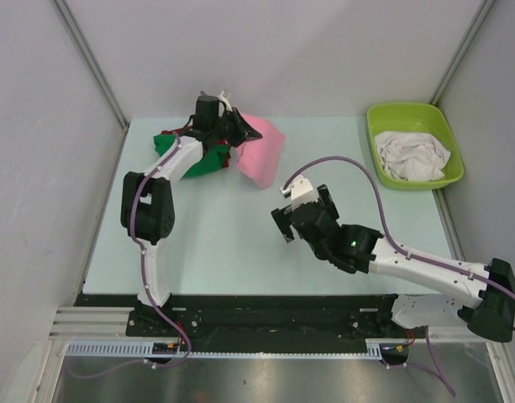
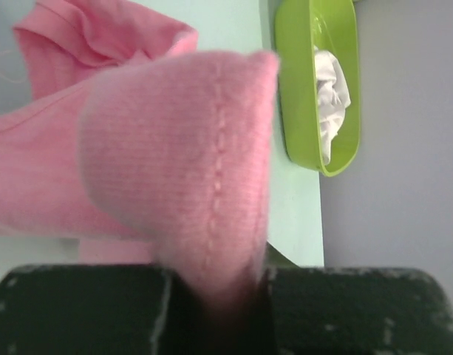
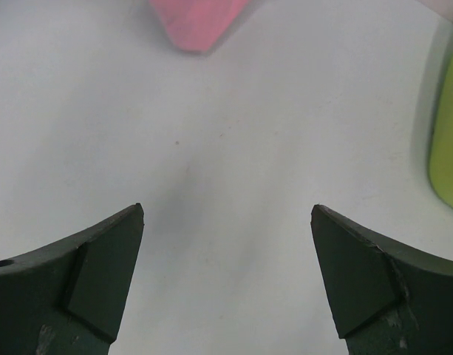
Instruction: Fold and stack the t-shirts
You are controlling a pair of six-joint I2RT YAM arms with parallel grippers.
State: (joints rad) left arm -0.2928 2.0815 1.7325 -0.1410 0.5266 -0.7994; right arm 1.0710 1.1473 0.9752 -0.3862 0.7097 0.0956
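Step in hand: we judge this to be the stacking, with the folded pink t-shirt [image 1: 261, 151] being carried to the stack. The green and red t-shirts on the worktop [image 1: 215, 243] are already folded and stacked.
Left gripper [image 2: 219, 299]: the jaws are nearly closed, pinching a stitched hem of the pink t-shirt. In the left wrist view the cloth bulges up from between them.
Right gripper [image 3: 226, 285]: the jaws are spread wide, holding nothing and touching nothing. It is poised over bare worktop near the middle, with a corner of the pink cloth ahead of it.
Pink t-shirt, place: it hangs from the left gripper above the worktop, just right of the stack.
Green t-shirt [image 1: 208, 159] and red t-shirt [image 1: 227, 158]: both lie folded in a stack beneath the left arm, touching the pink one.
White t-shirts [image 1: 412, 155]: these sit crumpled in the lime-green tub [image 1: 400, 112] at the far right, well apart from the stack.
Next move, as we judge it: the pink t-shirt must be laid on top of the other 2 on the stack. That calls for the left gripper alone to carry it over, while the right gripper stays empty.
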